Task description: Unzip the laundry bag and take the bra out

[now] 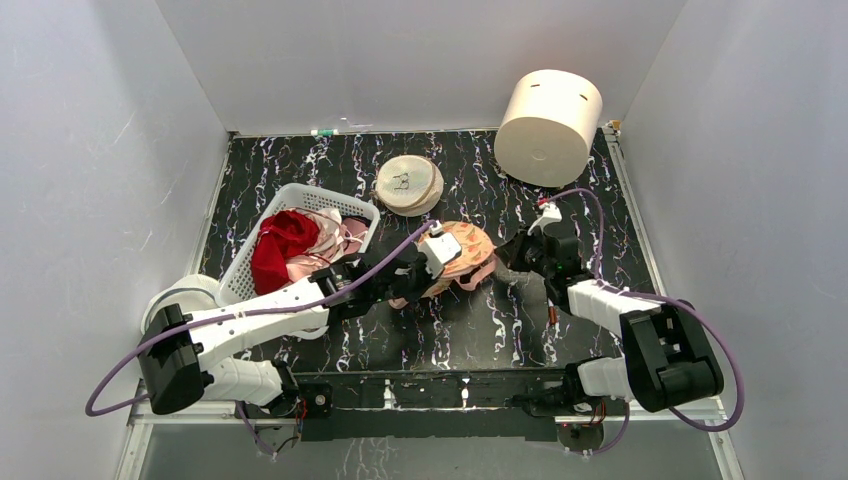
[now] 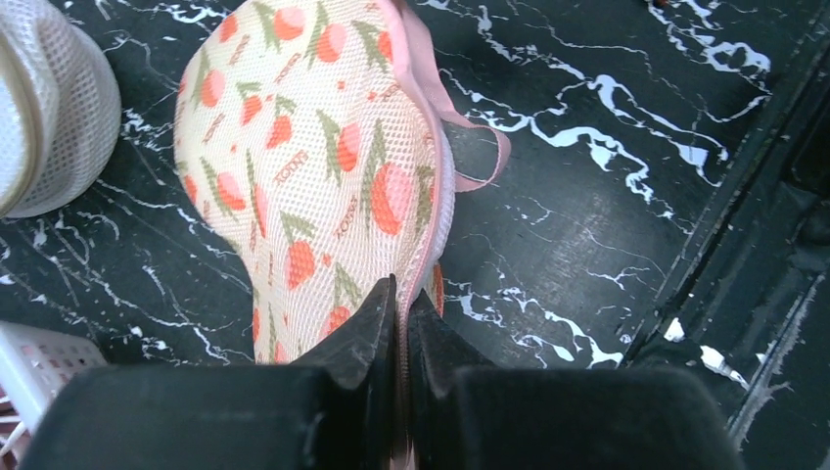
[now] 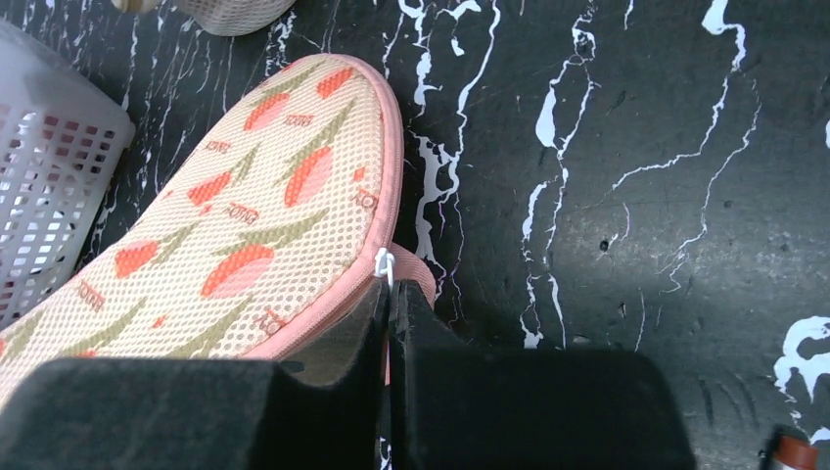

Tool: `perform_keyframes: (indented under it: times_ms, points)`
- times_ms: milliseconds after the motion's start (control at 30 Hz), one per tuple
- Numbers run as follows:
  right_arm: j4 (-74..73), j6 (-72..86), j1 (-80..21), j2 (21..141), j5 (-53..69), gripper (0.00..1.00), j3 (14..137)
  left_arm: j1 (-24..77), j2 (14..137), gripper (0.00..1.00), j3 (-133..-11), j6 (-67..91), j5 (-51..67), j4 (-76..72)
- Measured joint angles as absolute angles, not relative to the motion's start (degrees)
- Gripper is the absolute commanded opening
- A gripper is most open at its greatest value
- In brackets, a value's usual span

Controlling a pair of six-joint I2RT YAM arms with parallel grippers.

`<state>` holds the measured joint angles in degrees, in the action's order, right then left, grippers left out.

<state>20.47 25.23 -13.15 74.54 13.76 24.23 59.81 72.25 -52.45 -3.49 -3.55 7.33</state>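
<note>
Laundry bag is held up, tilted, above mid-desk, between the two arms, well clear of every edge. The white basket of clothes sits toward the left edge, the round mesh disc toward the far edge. Left gripper has its fingers together, clamped on the bag's pink trim at the near end of the pouch. Right gripper is also pressed together at the opposite rim, and the small white zip pull sits right at its fingertips, so it looks pinched, though the contact itself is hidden by the pads. Zip reads as closed along the visible rim. The bra does not show in any view and is presumably inside. Handling judgement: the bag is light, padded mesh, floppy, and slides easily on the glossy marble desk, so one side must anchor it while the other runs the zip. The pull is tiny and easy to lose; keep the pinch firm and follow the curved rim. The bra should be soft and light, not fragile. Take it by a cup edge or strap once the opening gapes.
</note>
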Motion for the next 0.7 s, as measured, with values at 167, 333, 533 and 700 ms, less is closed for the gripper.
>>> perform_keyframes:
  times_ms: [167, 333, 533, 700]
  points:
    - [20.4, 22.3, -11.7, 73.8, 20.6, 0.0, 24.9, 59.9, 72.4, 0.35, -52.4, -3.2, -8.5, 7.5]
    - [20.8, 21.5, -11.6, 72.6, 29.3, 0.0, 24.7, 59.9, 72.8, 0.68, -52.0, -3.0, -12.9, 6.8]
    - [20.4, 21.4, -11.6, 68.6, 36.8, 0.0, 23.6, 59.9, 71.2, 0.83, -48.6, -2.4, -9.0, 3.0]
    - [20.1, 21.8, -11.6, 65.6, 41.4, 0.0, 22.1, 59.9, 76.6, 0.86, -53.3, 0.3, -4.4, 1.3]
